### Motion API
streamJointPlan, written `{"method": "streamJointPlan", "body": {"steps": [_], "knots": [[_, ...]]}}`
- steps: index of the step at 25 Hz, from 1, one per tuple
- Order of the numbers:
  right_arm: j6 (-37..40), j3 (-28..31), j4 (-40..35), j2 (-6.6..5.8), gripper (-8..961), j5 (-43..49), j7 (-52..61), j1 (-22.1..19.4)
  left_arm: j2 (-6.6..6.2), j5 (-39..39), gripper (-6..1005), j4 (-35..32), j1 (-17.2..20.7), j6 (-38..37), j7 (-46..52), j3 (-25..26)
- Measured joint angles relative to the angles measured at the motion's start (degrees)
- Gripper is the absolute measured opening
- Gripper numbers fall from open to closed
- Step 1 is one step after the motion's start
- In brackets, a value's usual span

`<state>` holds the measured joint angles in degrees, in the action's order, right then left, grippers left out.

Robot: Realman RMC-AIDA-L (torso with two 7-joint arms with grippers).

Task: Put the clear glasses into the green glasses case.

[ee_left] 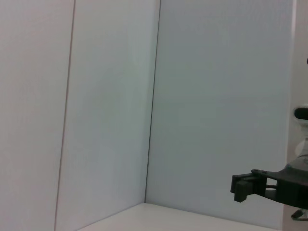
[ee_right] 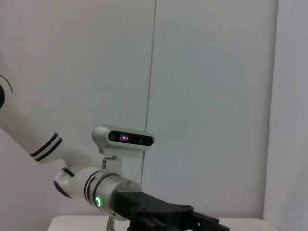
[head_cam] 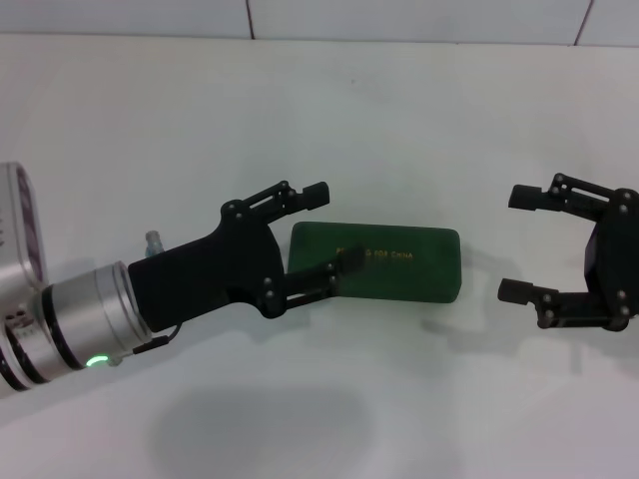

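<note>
- While the green glasses case (head_cam: 389,261) lies closed on the white table (head_cam: 150,130), the left gripper (head_cam: 334,228) stands at its left end, fingers spread (one fingertip (head_cam: 351,261) over the lid).
- Right gripper (head_cam: 519,244) waits near the case's right end, also spread, holding nothing.
- Clear glasses: not visible.

The dark green rectangular hard glasses case (head_cam: 384,262) has a matt, faintly textured shell with gold print. The left gripper (head_cam: 334,229) and the right gripper (head_cam: 517,243) look like matt black plastic. The brushed silver metal wrist sleeve (head_cam: 85,314) gleams softly. The smooth white table (head_cam: 150,130) looks matt.
</note>
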<state>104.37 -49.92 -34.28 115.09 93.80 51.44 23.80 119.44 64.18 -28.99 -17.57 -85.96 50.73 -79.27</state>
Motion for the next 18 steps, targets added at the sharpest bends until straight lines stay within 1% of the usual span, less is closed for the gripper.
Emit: {"method": "streamJointPlan", "body": {"steps": [10,18], "knots": [[-1.3,0.0,0.1,0.10,886,-0.3,0.1,-0.5,-0.90,0.0,784,-0.3,0.1,-1.5,-0.2,0.0],[-1.0,-0.2,0.1,0.14,886,-0.1,0.3,-0.4,-1.16,0.3,784,-0.4,-0.1,-2.0,-0.2,0.4]]}}
